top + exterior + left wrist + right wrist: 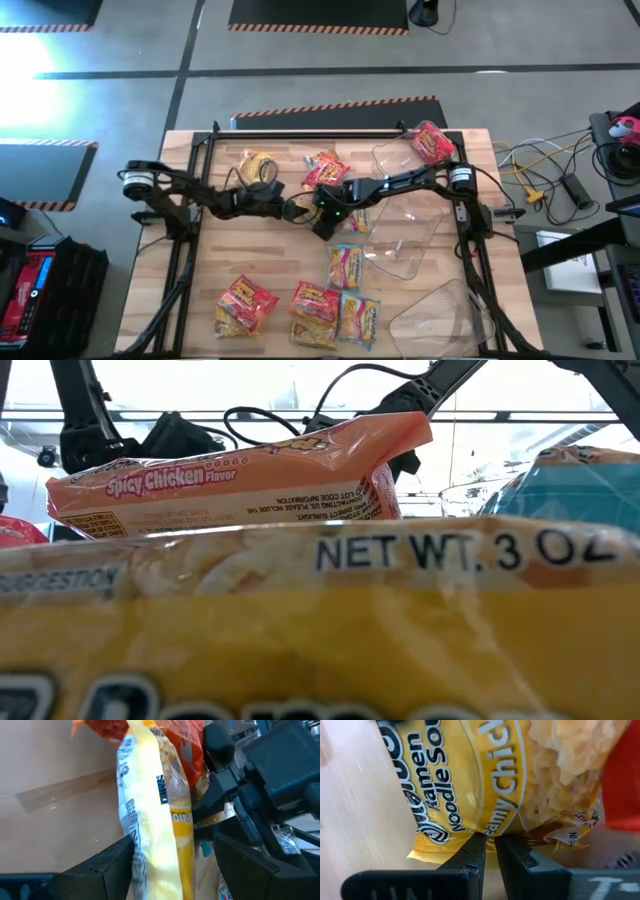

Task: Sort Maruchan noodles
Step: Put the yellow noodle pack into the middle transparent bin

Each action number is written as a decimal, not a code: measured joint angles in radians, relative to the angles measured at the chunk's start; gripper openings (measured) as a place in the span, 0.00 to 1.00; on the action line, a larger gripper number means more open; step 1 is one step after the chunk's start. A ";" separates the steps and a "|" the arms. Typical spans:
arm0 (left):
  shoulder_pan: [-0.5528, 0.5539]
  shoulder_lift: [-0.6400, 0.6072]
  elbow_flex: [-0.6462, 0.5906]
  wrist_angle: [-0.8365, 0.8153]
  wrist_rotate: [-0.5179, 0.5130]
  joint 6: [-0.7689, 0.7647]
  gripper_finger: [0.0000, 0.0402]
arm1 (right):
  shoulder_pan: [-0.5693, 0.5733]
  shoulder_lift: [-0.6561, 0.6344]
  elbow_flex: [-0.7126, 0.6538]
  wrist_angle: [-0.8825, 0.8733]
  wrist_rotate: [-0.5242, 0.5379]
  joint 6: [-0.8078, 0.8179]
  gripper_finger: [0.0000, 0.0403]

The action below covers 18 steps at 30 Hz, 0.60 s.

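Note:
A yellow noodle packet stands on edge over the middle of the table. My right gripper has reached in from the right and is shut on it; in the high view that gripper is at mid-table. My left gripper comes from the left and is open, one finger on each side of the same packet; from above it faces the right gripper. More Maruchan noodles lie flat: a yellow packet, red ones, and a blue-and-yellow one. My right gripper pinches the yellow packet's sealed edge between its two fingertips, below the printed label. The fingers slant down from the table's right side. The packet stands on edge; whether its low end rests on the table does not show. My left gripper has one finger close beside the packet's face; I cannot tell whether it touches.
Clear plastic tubs sit on the right half, and a red packet lies at the far right. Several packets lie along the near edge; in the low view they fill the foreground. Bare wood shows at the near left.

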 joint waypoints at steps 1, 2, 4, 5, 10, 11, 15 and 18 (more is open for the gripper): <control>0.000 0.007 0.006 0.001 0.005 0.000 0.61 | 0.000 0.000 0.000 0.002 0.000 0.000 0.09; 0.000 0.014 0.013 0.001 0.009 0.002 0.61 | 0.000 0.000 0.000 0.002 0.000 0.000 0.09; 0.000 0.027 0.028 0.002 0.021 0.009 0.60 | 0.000 0.000 0.000 0.002 -0.001 0.000 0.09; 0.000 0.031 0.034 0.001 0.028 0.014 0.59 | 0.000 0.000 0.000 0.002 -0.001 0.000 0.09; 0.000 0.038 0.050 0.001 0.046 0.037 0.50 | 0.000 0.000 0.000 0.001 -0.003 0.000 0.09; 0.000 0.038 0.051 0.001 0.054 0.042 0.47 | 0.000 -0.002 0.000 -0.001 -0.003 0.000 0.09; 0.001 0.037 0.048 -0.006 0.082 0.050 0.35 | 0.001 -0.017 0.000 -0.019 -0.012 -0.004 0.09; 0.000 0.037 0.039 -0.007 0.102 0.045 0.27 | 0.001 -0.039 -0.003 -0.029 -0.037 -0.031 0.09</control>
